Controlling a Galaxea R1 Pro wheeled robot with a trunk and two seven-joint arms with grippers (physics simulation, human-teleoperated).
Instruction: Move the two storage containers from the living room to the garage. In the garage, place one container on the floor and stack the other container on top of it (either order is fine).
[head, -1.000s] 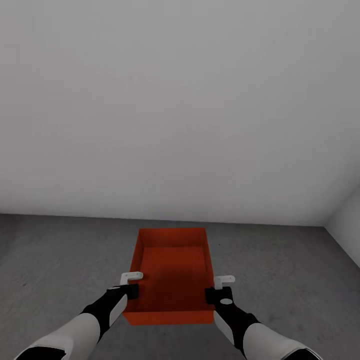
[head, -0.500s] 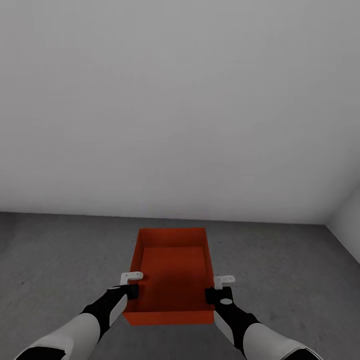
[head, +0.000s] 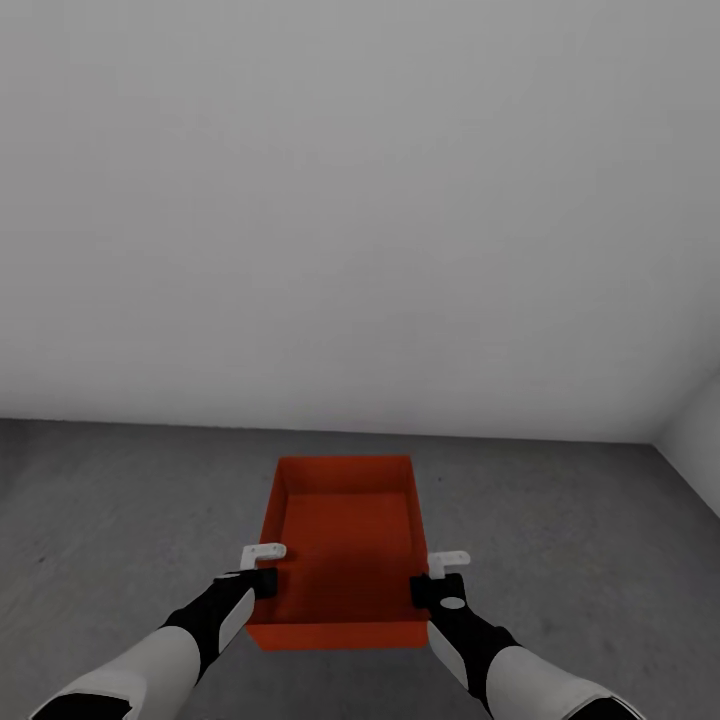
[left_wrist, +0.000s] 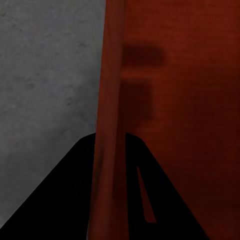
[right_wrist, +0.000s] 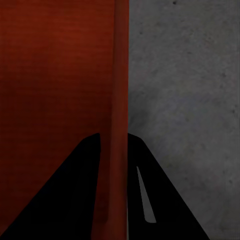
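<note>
You hold the red-orange storage container (head: 345, 545) low in the frame's centre, long axis running away from you, left gripper (head: 262, 567) and right gripper (head: 440, 577) jaws clamped on opposite side walls above the garage's concrete floor (head: 110, 520).

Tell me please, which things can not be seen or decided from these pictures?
- Storage container, head view: its underside is hidden by its own body, so whether it rests on the floor is unclear.
- Left gripper and right gripper: outer fingers partly hidden behind the container walls.
- Both wrist views: fingers are black silhouettes cut by the edge.
</note>
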